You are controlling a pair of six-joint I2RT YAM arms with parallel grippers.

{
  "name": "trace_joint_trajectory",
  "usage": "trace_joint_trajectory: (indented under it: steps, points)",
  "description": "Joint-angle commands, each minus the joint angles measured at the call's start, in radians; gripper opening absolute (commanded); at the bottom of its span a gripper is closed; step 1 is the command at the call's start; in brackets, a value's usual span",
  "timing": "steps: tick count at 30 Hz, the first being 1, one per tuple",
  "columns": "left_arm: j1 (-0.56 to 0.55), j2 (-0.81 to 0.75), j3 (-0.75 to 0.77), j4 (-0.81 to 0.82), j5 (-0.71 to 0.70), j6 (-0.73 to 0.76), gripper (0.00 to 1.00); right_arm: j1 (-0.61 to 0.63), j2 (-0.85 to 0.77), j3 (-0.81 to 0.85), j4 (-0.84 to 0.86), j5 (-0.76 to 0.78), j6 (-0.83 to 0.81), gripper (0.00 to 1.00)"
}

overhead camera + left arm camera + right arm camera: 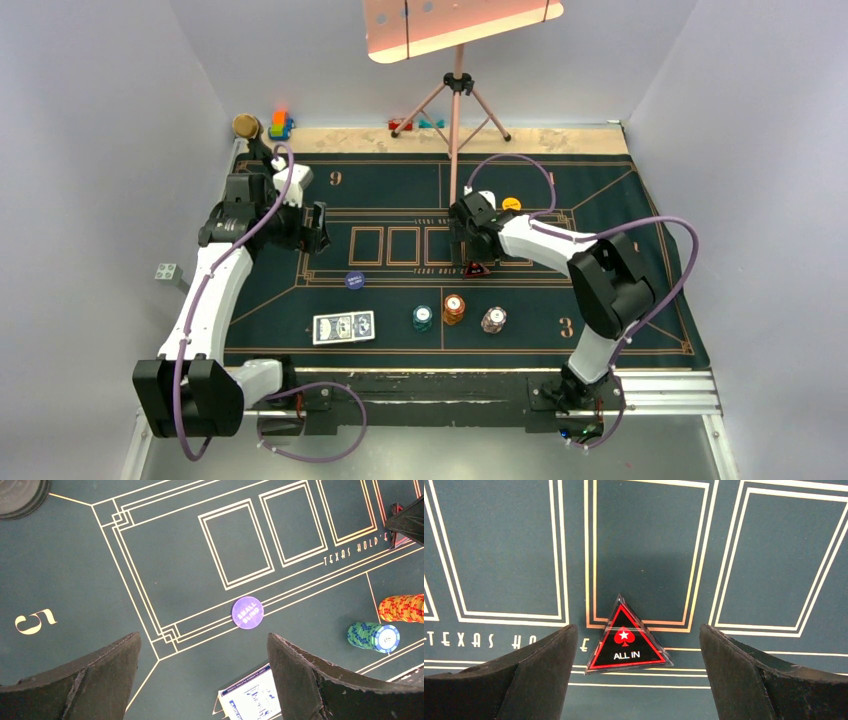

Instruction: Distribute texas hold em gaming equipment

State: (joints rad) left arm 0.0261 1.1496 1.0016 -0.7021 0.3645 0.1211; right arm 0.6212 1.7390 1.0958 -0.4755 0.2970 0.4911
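Your right gripper (636, 631) stood wide open astride the red-and-black triangular "ALL IN" marker (626, 645), lying flat on the dark green felt surface (520, 345) at a card box (649, 540) edge, seemingly its assigned spot. Your left gripper (203, 637) hung open, empty, near the purple round disc (247, 612).

We read "ALL IN" in white, under a red spade with a white star, on the red-black triangular marker (628, 642), "SMALL BLIND" on the purple disc (247, 612), and on the dark mat (65, 570) gold lettering "TEXAS HOLD'E", cut off, plus the numbers 5, 9 and 3.
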Motion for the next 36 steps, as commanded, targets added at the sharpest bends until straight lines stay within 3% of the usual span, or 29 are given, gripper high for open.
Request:
trace_joint_trajectory:
  steps: [1,17,22,36]
  points:
    - [0.008,-0.029,0.016,0.004,0.022,0.018,1.0,0.014,0.006,0.0,0.028,-0.001,0.017,0.93]
    - [0.008,-0.037,0.02,0.0,0.019,0.023,1.0,0.009,0.036,-0.015,-0.09,0.032,0.036,0.73]
    - [0.008,-0.043,0.02,-0.005,0.016,0.029,1.0,-0.017,0.004,-0.043,-0.114,0.051,0.051,0.61]
    - [0.008,-0.041,0.037,-0.021,0.03,0.041,1.0,-0.225,-0.231,-0.182,-0.197,0.016,0.063,0.56]
